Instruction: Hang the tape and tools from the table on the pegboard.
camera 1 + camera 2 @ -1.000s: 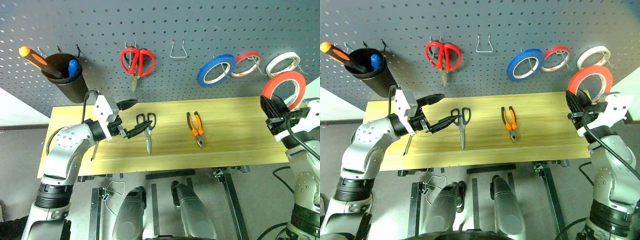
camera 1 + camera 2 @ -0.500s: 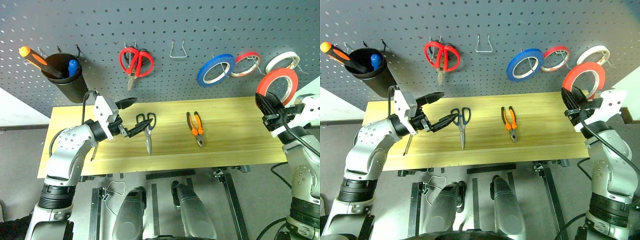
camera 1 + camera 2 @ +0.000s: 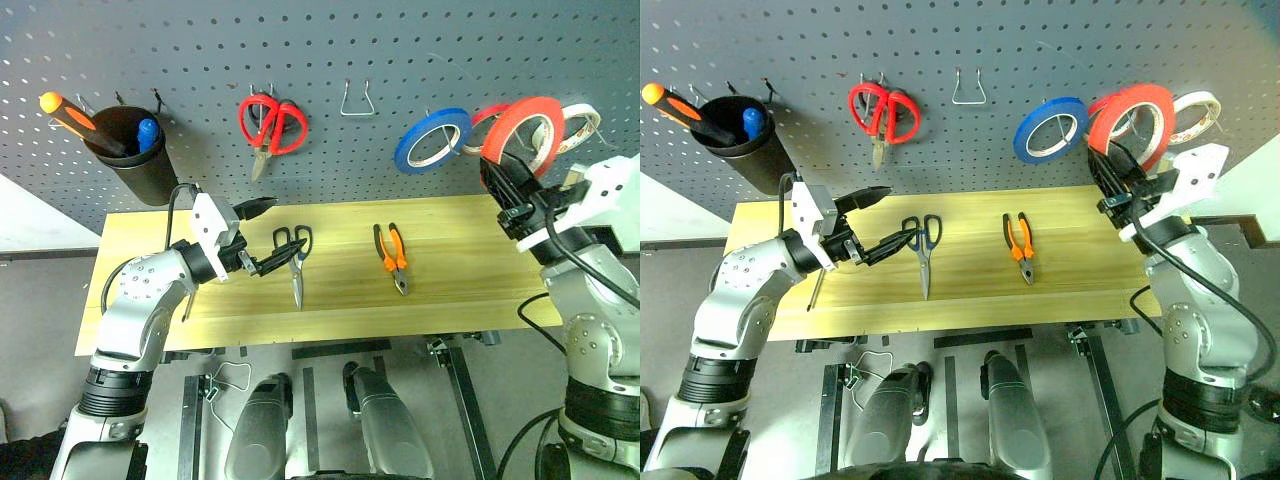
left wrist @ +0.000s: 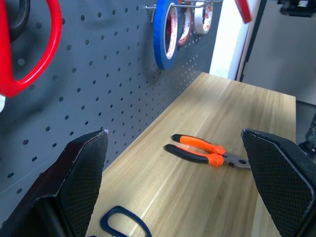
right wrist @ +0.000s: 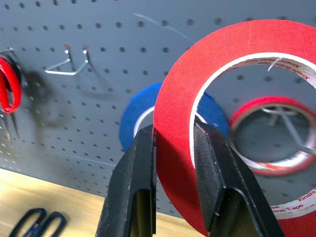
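Observation:
A bright red roll of tape (image 3: 520, 125) is held upright in front of the pegboard (image 3: 400, 40), with my right gripper (image 5: 175, 128) shut on its rim. It overlaps the rolls hanging at the right of the board. On the table (image 3: 460, 280), dark-handled scissors (image 3: 294, 250) lie left of centre. The orange-and-black pliers (image 3: 391, 258) lie to their right. My left gripper (image 3: 268, 235) hovers open just left of the scissors, with nothing between its fingers.
On the pegboard hang red-handled scissors (image 3: 272, 122), an empty wire hook (image 3: 357, 100), a blue roll (image 3: 432, 140), a thin red-edged roll (image 5: 276, 133) and a white roll (image 3: 582, 122). A black cup (image 3: 125, 150) holding a screwdriver hangs at the far left.
My right gripper has carried the red tape up and to the left, from beside the table's right end to in front of the hanging rolls. The left arm has stayed still.

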Available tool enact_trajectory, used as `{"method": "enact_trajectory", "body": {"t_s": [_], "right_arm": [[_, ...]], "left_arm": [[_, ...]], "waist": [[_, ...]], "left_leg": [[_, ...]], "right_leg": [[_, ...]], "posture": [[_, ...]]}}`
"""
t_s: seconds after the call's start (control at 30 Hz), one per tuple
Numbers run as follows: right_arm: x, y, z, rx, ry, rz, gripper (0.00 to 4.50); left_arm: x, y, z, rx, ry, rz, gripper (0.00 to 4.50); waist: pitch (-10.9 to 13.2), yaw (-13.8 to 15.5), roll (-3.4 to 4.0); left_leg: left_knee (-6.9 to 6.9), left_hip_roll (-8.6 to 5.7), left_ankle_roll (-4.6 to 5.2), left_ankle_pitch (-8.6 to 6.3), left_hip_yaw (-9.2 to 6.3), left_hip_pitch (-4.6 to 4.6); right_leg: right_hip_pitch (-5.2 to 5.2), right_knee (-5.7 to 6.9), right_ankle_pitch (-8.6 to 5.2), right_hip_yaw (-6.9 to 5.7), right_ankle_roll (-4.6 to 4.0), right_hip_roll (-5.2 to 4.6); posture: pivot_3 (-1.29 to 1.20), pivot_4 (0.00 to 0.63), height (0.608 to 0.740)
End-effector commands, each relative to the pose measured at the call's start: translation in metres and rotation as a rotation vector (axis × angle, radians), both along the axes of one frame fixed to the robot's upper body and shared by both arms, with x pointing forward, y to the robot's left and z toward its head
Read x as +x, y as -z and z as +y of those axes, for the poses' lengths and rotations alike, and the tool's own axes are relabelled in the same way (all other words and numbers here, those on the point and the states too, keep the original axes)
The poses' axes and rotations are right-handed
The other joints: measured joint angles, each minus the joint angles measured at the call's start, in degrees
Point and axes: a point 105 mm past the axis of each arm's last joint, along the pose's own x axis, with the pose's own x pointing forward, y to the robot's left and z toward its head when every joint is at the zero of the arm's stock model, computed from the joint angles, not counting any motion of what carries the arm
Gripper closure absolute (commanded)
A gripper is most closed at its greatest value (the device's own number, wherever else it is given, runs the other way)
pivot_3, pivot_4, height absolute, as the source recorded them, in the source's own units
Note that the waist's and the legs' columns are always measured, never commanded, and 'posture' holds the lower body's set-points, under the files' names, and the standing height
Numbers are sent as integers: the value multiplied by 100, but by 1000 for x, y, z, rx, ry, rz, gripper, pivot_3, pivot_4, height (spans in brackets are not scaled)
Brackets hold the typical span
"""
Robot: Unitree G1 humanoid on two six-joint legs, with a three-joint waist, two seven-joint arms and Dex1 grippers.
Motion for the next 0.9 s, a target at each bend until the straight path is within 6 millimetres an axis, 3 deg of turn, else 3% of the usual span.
{"method": "enact_trajectory", "body": {"t_s": [0.03,0.9], "right_arm": [[-1,-10,-2,0,10,-51,3805],[4,-8,-11,-29,51,-45,3806]], "left_arm": [[-6,-10,-2,-1,8,-51,0],[-6,-10,0,3,8,-49,0]], "waist": [[0,0,0],[0,-3,0]], "left_leg": [[0,0,0,0,0,0],[12,0,6,-3,3,1]], "right_leg": [[0,0,0,0,0,0],[-5,15,0,-2,0,-2]], "posture": [[74,314,740],[72,308,740]]}}
